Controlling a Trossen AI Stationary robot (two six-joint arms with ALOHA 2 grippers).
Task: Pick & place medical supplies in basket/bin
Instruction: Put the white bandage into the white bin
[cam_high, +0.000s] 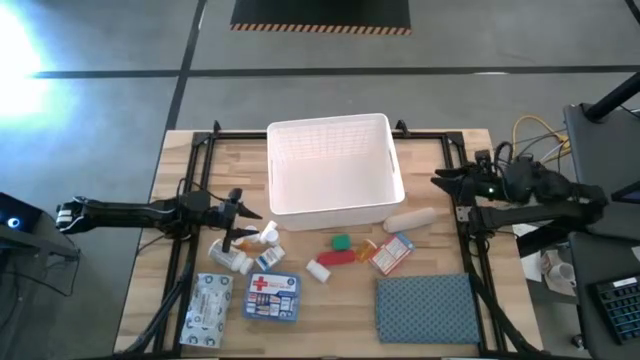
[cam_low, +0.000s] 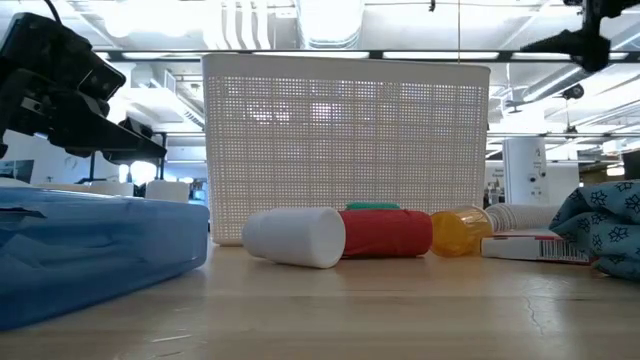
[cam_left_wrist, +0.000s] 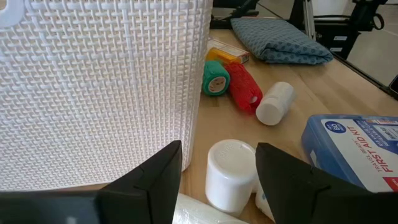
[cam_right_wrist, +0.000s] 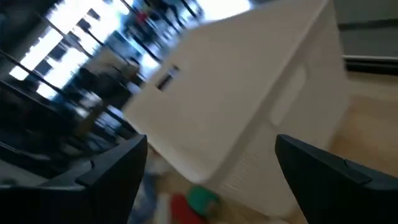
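Observation:
The white gridded basket (cam_high: 335, 165) stands at the table's far middle. The supplies lie in front of it: white pill bottles (cam_high: 258, 243), a blue first-aid box (cam_high: 273, 297), a white patterned packet (cam_high: 208, 308), and red (cam_high: 335, 258), green (cam_high: 342, 242) and orange (cam_high: 368, 250) packs. My left gripper (cam_high: 243, 228) is open just above the pill bottles. In its wrist view one upright white bottle (cam_left_wrist: 230, 174) stands between and just beyond the fingertips (cam_left_wrist: 217, 180), which do not touch it. My right gripper (cam_high: 440, 181) is open and empty, raised at the basket's right side (cam_right_wrist: 211, 180).
A folded blue-grey cloth (cam_high: 425, 305) lies at the near right. A small printed box (cam_high: 393, 253) and a white roll (cam_high: 410, 218) lie right of the packs. Black frame rails (cam_high: 195, 190) run along the table's left and right sides.

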